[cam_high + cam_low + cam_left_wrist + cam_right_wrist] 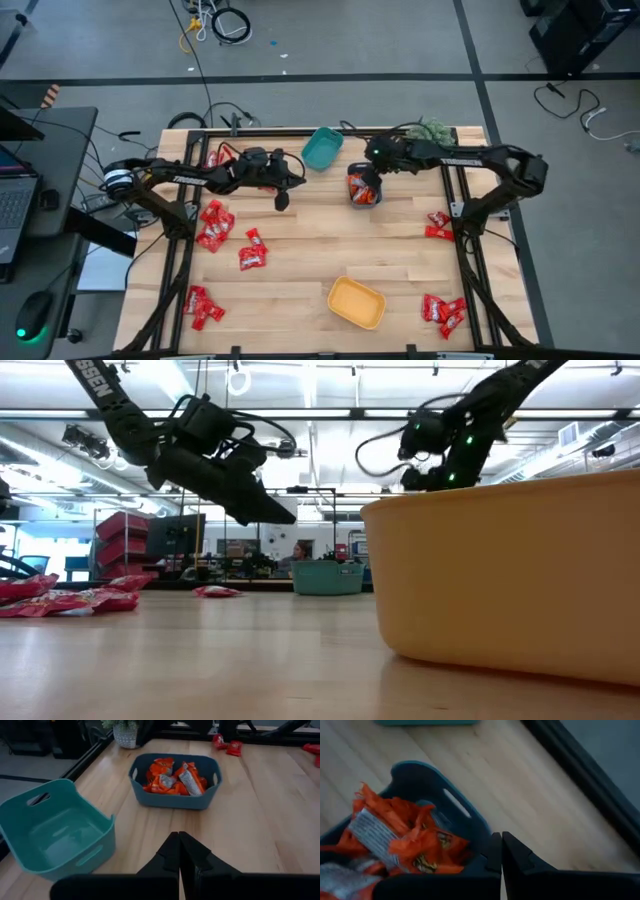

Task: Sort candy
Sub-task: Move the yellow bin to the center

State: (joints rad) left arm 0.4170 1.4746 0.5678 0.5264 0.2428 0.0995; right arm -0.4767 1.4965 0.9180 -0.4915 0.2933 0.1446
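Two claws hang above the worktop [300,240], both with fingers pressed together and gripping nothing. Right claw [501,851] hovers at the rim of the dark blue bin [175,780], which already holds orange-wrapped candy [172,776]. Left claw [178,851] hangs just short of that bin, beside the empty teal bin [55,830]. Loose red candy [214,226] lies below and behind the left claw. Best practice, judged: open fully, descend on one wrapper, lift clear before travelling.
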